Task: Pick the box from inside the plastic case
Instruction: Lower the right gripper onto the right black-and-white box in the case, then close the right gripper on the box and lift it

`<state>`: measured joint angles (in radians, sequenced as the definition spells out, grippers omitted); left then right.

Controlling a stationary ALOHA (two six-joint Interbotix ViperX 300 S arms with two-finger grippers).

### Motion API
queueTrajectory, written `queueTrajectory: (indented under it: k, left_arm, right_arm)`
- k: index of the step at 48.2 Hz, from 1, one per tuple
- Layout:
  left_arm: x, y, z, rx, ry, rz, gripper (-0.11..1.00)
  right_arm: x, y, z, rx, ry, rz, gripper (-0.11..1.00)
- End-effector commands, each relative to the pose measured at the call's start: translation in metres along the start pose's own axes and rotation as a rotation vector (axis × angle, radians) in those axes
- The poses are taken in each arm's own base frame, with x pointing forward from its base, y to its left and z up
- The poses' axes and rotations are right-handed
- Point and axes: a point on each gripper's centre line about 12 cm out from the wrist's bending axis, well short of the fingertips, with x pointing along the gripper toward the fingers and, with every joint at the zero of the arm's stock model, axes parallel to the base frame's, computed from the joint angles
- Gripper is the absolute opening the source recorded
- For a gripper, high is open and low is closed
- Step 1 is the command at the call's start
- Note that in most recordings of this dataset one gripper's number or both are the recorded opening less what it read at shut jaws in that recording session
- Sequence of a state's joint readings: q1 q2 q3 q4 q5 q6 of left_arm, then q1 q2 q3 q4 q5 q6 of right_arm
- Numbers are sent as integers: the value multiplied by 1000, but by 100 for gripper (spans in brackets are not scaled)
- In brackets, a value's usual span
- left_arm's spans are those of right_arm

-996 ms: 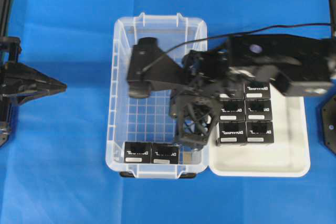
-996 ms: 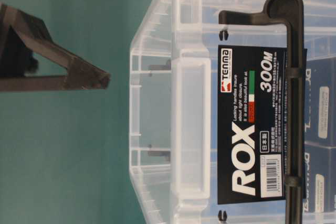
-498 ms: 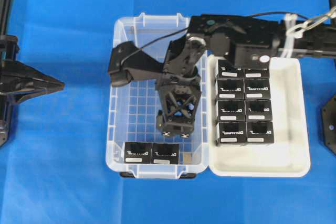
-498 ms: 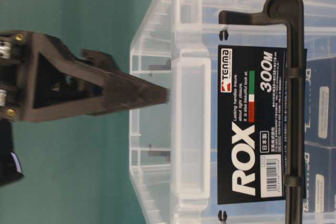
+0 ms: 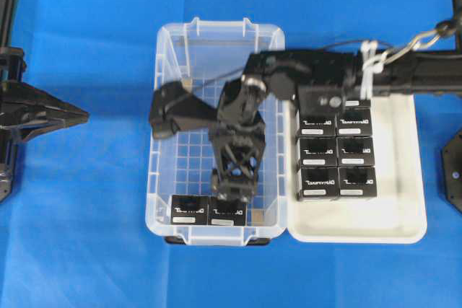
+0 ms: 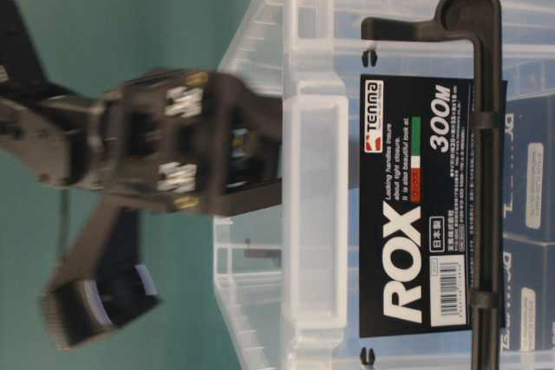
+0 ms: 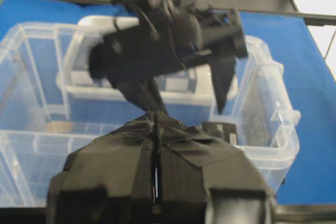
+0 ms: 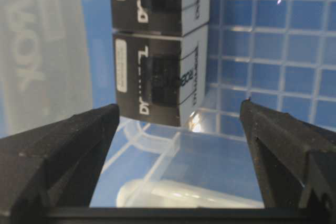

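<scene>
Blue tabletop (image 5: 86,200) under a teal back wall, carrying the plastic case (image 5: 164,178) at centre and a white tray (image 5: 404,229) touching its right side. The tray holds black cartons (image 5: 337,151) in two columns toward its far edge; those at the far end are covered by the right arm (image 5: 404,73). Two identical cartons stand side by side against the case's near wall; the box (image 5: 227,211) is the right-hand one, nearer the near right corner. A second ago the right gripper (image 5: 234,191) hung above the case, clenched; it now stands inside the case with jaws released wide, just above the box and touching nothing. The left gripper (image 5: 76,114) rests clenched and empty near the table's left edge, unchanged. In the table-level view only the moving gripper is blurred, and the cartons show through the case wall beside the label.
</scene>
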<state>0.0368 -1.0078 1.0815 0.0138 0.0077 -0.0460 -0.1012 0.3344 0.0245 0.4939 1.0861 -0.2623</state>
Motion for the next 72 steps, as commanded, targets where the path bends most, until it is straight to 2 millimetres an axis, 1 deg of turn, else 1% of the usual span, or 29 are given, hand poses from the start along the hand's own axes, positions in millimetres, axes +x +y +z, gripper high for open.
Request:
queueTrajectory:
  k: [1,9,17,23,30,39,43,48,59,69,72]
  left_arm:
    - [1,1,11,3,-25,5,-7]
    - [2,2,7,2,-16,10,-7]
    - [2,3,7,2,-14,18,-7]
    - [2,4,6,3,-13,19,-7]
    - [2,4,5,3,-10,21,-7]
    - [2,5,5,1,-8,26,-7]
    - [2,5,5,1,-8,26,-7]
    - [2,5,4,2,-7,27,-7]
    - [2,6,4,2,-7,30,-7]
    - [2,6,5,2,-9,29,-7]
    - [2,6,5,1,-9,30,-7]
  right_arm:
    - [10,1,-3,0,2,1,99]
    - [23,-7,-8,20,-22,-19,99]
    - [31,-9,-10,8,-21,-23,99]
    - [39,-5,-8,-41,-14,-22,99]
    - [52,0,-8,-47,-7,4,99]
    - [59,-2,-7,-59,-12,2,99]
    - [59,-5,-8,-56,-14,-3,99]
    - [58,-14,-9,-53,-9,-27,99]
    - [43,-40,-7,-26,-25,-65,99]
    - [31,-48,-2,-35,-48,-77,99]
    - [29,-47,0,-43,-49,-75,99]
